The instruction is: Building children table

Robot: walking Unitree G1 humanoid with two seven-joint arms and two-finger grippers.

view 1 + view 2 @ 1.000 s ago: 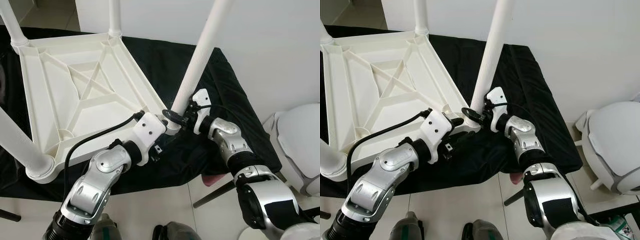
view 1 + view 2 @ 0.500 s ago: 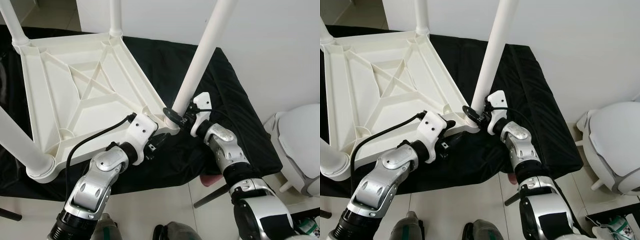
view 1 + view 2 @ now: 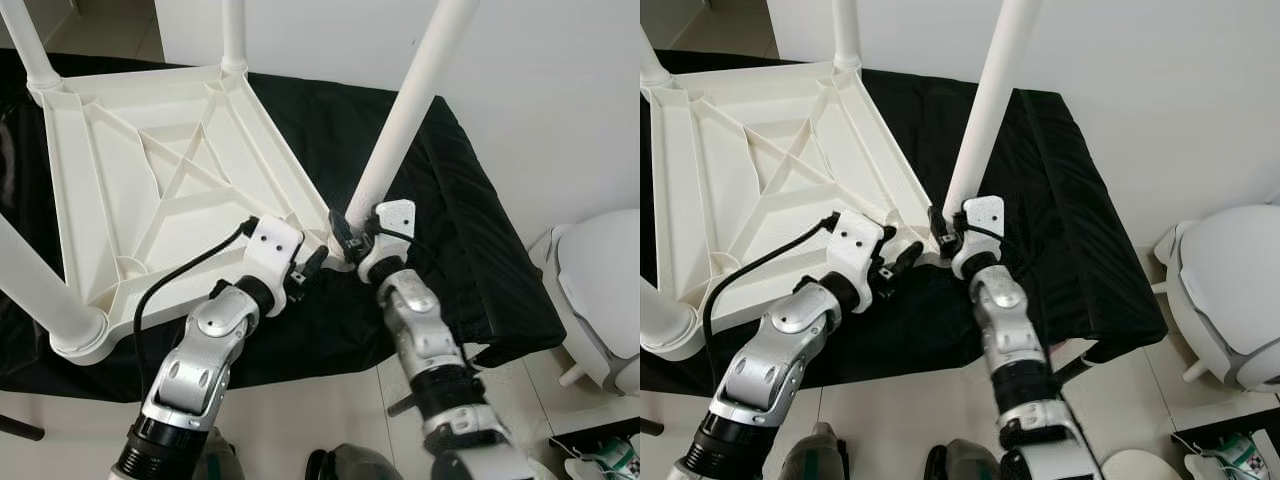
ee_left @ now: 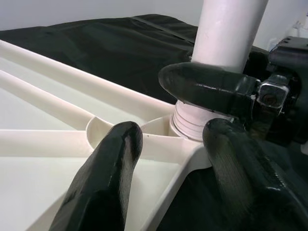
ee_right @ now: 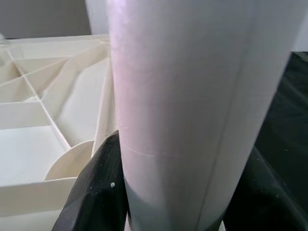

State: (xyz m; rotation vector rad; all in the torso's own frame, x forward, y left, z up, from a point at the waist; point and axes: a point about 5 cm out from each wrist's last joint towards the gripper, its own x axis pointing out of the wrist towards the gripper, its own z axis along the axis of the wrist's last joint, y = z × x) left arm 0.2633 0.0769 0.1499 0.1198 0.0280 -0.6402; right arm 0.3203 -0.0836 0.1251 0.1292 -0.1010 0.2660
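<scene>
Lying upside down on a black cloth [image 3: 440,190], the white plastic ribbed children's tabletop [image 3: 150,190] fills the upper left, carrying four white tubular legs [image 3: 405,120]. The right gripper [image 3: 343,232] pinches the leg at centre; the left gripper [image 4: 168,144], fingers spread, is just short of that corner socket.

Upturned children's table [image 3: 150,190] lying underside-up on a cloth-draped table [image 3: 480,260], legs rising from its corners. At the near right corner, right gripper [image 3: 345,236] with jaws closed round the base of the tilted leg [image 3: 405,120], just above its socket. Left gripper [image 3: 308,270] just left of that, jaws apart, just short of the same corner of the frame. Round seat [image 3: 600,290] on the floor well right of both grippers, beyond the table's edge.
</scene>
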